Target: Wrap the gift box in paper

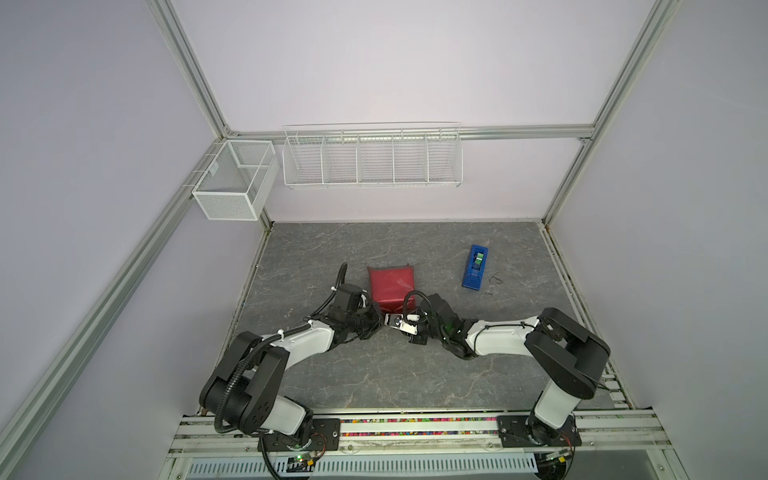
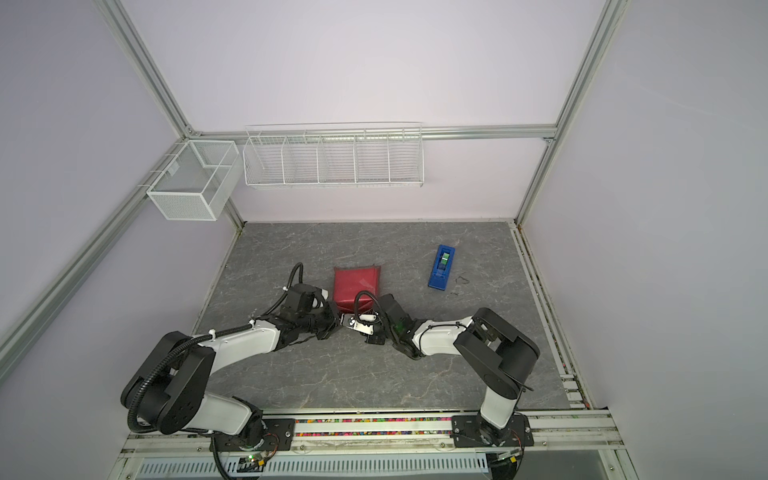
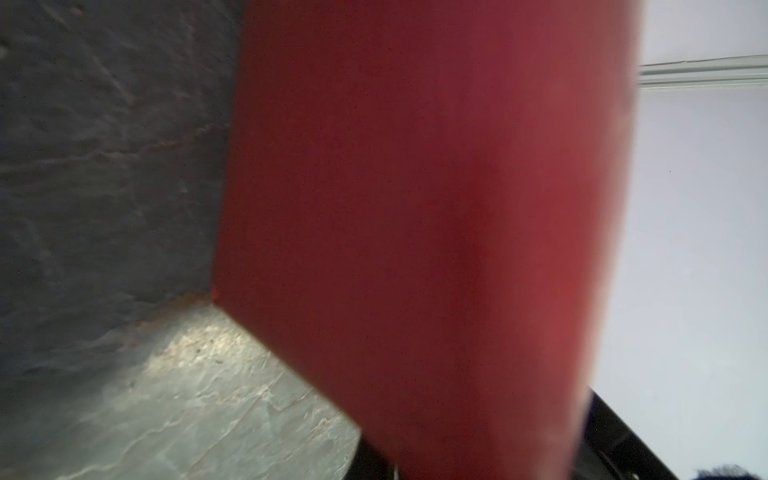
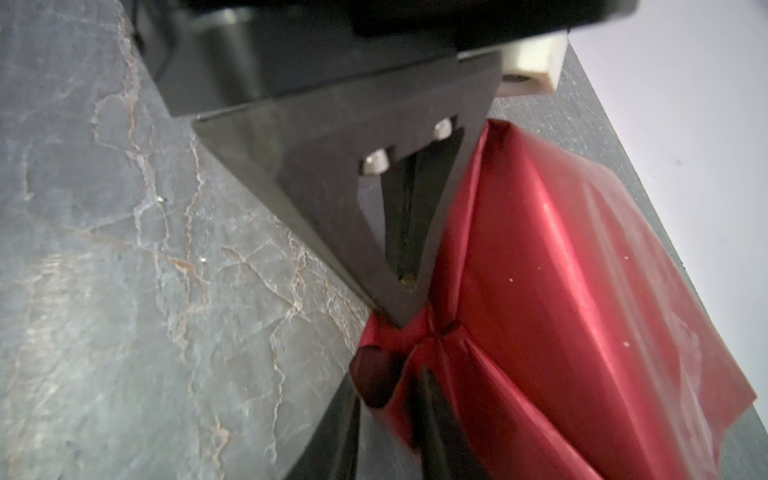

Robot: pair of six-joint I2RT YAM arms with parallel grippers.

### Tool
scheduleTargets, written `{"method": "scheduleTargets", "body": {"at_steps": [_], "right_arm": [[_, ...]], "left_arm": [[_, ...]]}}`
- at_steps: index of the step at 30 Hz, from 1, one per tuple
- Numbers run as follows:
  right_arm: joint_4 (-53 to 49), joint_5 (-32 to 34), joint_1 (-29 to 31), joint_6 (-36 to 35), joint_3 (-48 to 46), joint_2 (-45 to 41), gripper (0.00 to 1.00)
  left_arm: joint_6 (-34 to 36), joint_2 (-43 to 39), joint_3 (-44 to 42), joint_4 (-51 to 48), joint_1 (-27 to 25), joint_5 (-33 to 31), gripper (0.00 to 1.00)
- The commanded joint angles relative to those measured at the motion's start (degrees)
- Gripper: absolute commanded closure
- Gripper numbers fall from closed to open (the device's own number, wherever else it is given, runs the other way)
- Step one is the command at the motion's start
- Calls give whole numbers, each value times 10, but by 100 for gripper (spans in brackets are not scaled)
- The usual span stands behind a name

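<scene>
Watching the paper (image 1: 390,291) sit midway across the desk (image 1: 415,374), gift box hidden inside; we reckon it thin, crinkly, easily torn. Our left claw (image 4: 401,316) is closed at the gathered near end, right claw (image 4: 401,395) narrow, pinching that pleat; we'd grip folded layers, never one edge.

A: From above, we're looking down on the whole surface (image 1: 374,374) in both top views.
B: At the wrists, we're sitting very close to the paper (image 3: 415,208), both seeing it.
</scene>
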Motion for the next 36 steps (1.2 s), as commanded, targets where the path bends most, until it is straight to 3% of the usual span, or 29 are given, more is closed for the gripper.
{"method": "scheduleTargets", "body": {"at_steps": [1,7,9,15,22,26,30,36], "right_arm": [[-17,-4,-4,-18,16,9,79],[-21,3,-1,-8,19,7,91],[-28,1,1,-6,16,0,94],[-56,-5,11,7,-2,-35,94],[-85,-12,42,29,-26,-61,94],[-89,-1,62,37,-34,-62,94],[-86,7,73,44,-40,-68,94],[-81,26,75,44,-40,-70,94]], "left_arm": [[4,-14,-5,-3,-1,-8,100],[4,-37,-10,-17,-1,-12,100],[9,-54,-9,-34,-1,-19,94],[56,-121,21,-132,-1,-54,78],[146,-188,101,-268,0,-102,76],[187,-184,149,-316,1,-108,76],[212,-149,163,-303,2,-61,81],[239,-37,185,-289,2,58,94]]}}
